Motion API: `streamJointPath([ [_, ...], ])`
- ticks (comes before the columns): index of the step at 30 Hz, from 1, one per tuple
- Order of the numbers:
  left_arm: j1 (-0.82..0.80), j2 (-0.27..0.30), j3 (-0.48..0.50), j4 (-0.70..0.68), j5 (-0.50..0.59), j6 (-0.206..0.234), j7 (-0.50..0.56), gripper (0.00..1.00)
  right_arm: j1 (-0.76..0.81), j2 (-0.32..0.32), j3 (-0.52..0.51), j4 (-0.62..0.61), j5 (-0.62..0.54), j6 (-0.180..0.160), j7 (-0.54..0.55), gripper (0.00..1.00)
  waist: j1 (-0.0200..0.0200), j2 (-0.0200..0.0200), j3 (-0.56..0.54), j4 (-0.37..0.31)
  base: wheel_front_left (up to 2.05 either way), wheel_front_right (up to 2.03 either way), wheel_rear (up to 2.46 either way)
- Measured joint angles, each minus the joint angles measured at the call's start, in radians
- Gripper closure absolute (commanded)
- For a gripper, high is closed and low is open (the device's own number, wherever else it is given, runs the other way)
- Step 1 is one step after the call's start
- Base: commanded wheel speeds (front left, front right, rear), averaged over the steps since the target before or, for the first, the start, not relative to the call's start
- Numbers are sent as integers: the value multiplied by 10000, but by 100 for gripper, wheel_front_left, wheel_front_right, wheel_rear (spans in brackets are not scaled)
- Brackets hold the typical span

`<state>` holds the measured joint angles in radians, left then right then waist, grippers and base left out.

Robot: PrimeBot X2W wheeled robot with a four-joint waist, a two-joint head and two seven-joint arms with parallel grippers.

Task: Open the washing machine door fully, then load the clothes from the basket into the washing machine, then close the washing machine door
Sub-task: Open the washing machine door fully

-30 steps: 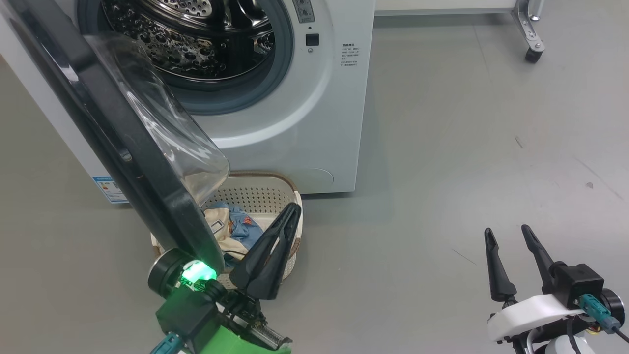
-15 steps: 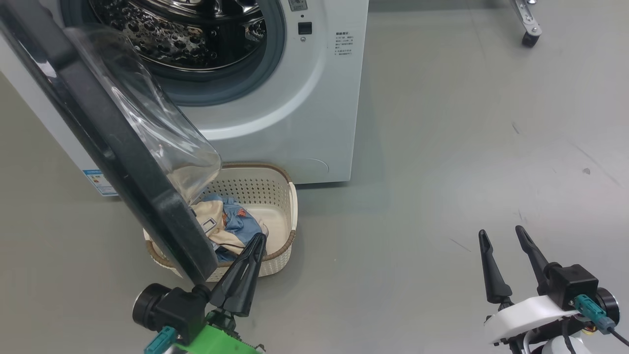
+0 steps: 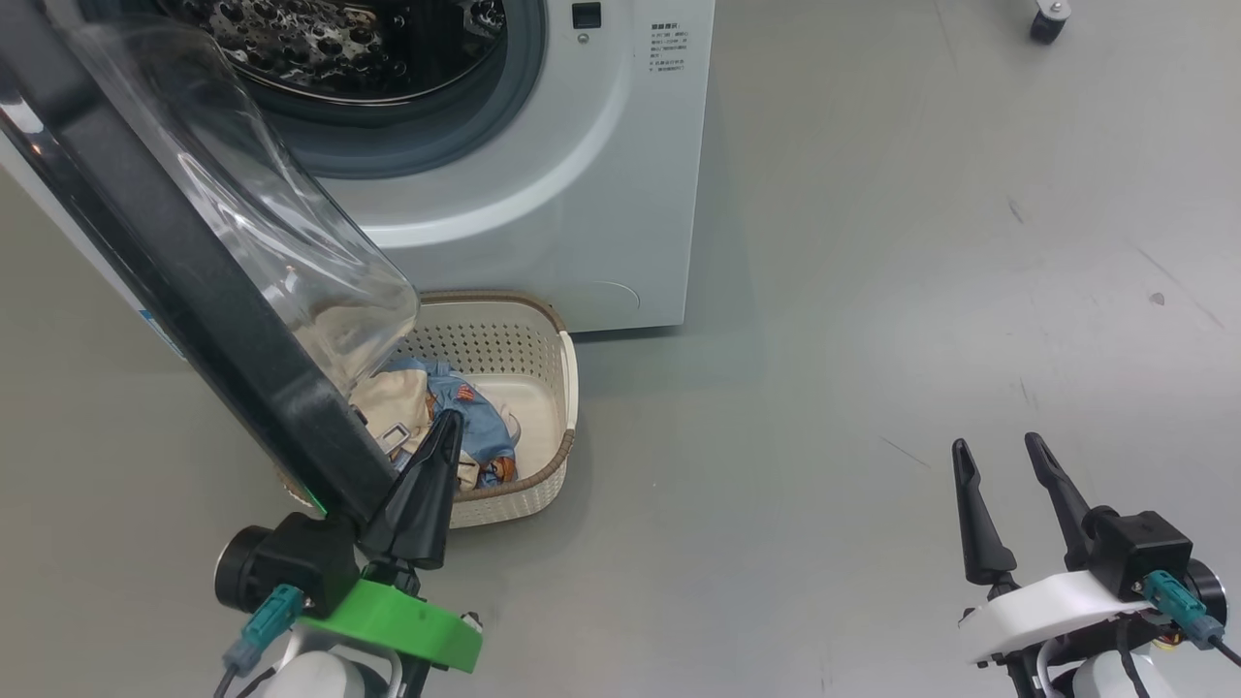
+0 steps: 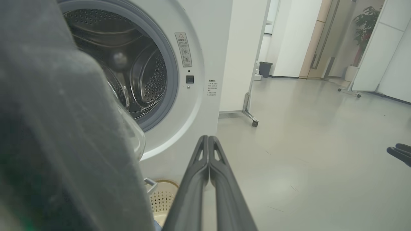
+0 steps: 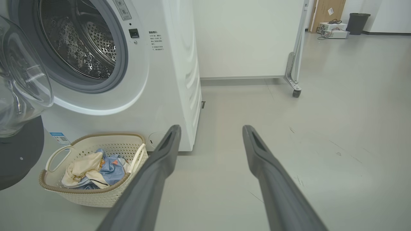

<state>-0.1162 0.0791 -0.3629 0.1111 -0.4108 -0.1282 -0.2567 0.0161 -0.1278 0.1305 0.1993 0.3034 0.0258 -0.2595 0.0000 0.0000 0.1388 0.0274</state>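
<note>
Grey floor (image 3: 873, 291) spreads before the washer (image 3: 582, 194), whose door (image 3: 194, 320) stands swung out over the basket (image 3: 543, 475) at its foot, with the clothes (image 3: 456, 407) bundled inside. Left gripper (image 3: 451, 419) is pinched together on nothing, just beside the door's lower rim, above the basket; right gripper (image 3: 997, 443) is spread, empty, well off to the side.

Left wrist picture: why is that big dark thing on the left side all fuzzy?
Left wrist view: that is the washing machine door, its black rim so near the lens that it blurs, while the drum behind looks sharp. Head view: the same door is crisp, with bright glare streaks on its glass bowl.
</note>
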Motion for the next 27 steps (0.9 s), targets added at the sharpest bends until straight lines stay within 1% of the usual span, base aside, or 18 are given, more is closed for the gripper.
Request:
streamJointPath([
  [5, -132, -46, 102, 188, -15, 0, 0, 100, -44, 21, -182, 4, -15, 31, 0, 0, 0, 0, 62, 87, 0, 0, 0],
  [10, -259, -98, 136, 443, -17, 0, 0, 100, -47, 36, -274, 8, -73, 79, 0, 0, 0, 0, 116, 289, 0, 0, 0],
  [14, -341, -194, 291, 495, -17, 0, 0, 100, -52, 65, -309, 17, -75, 155, 0, 0, 0, 0, 131, 464, 0, 0, 0],
  [27, -351, -347, 345, 683, 0, -8, 0, 100, -71, 178, -397, 107, -236, 261, 0, 0, 0, 0, 188, 1004, 0, 0, 0],
])
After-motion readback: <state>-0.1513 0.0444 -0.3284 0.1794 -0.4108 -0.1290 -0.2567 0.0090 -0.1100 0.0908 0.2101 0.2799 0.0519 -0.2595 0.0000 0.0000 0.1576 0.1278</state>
